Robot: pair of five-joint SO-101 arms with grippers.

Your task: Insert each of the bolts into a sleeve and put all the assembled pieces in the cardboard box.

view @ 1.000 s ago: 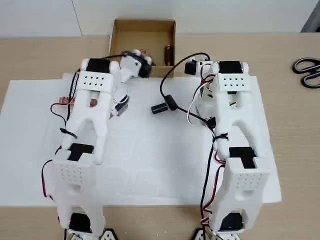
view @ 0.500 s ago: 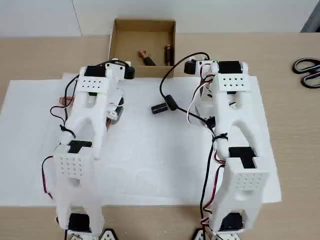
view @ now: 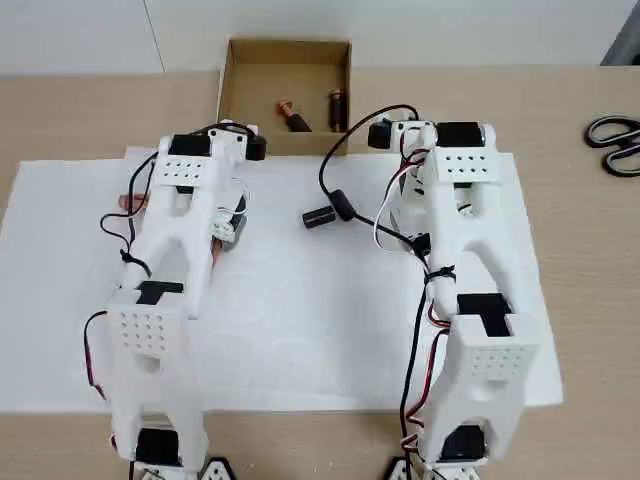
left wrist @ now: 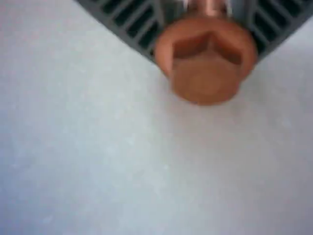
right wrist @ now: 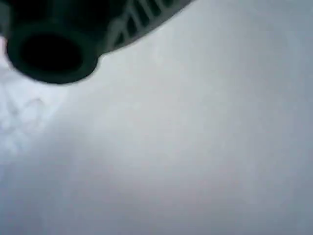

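Copper bolt (left wrist: pixel 208 63): hex head toward my L wrist cam, just in front of the ribbed grey of my L gripper (left wrist: pixel 124 22); white sheet (left wrist: pixel 98 161) behind.
L gripper state: it grips the bolt.
Black sleeve (right wrist: pixel 49 54): open end toward my R wrist cam, beside the ribbed grey of my R gripper (right wrist: pixel 142 19).
R gripper state: cannot tell whether it is closed on the sleeve.
Cardboard box (view: pixel 235 95): far side of table (view: pixel 60 110), just beyond the sheet's far edge.
Box contents: slanted piece (view: pixel 292 114) and straight piece (view: pixel 337 108), near each other, not touching.
Spare sleeve (view: pixel 319 216): lying on the sheet btwn my arms.
Second bolt (view: pixel 127 201): on the sheet, partly hidden by my L arm (view: pixel 170 250).
Scissors (view: pixel 615 142): on bare table, well off to my R.
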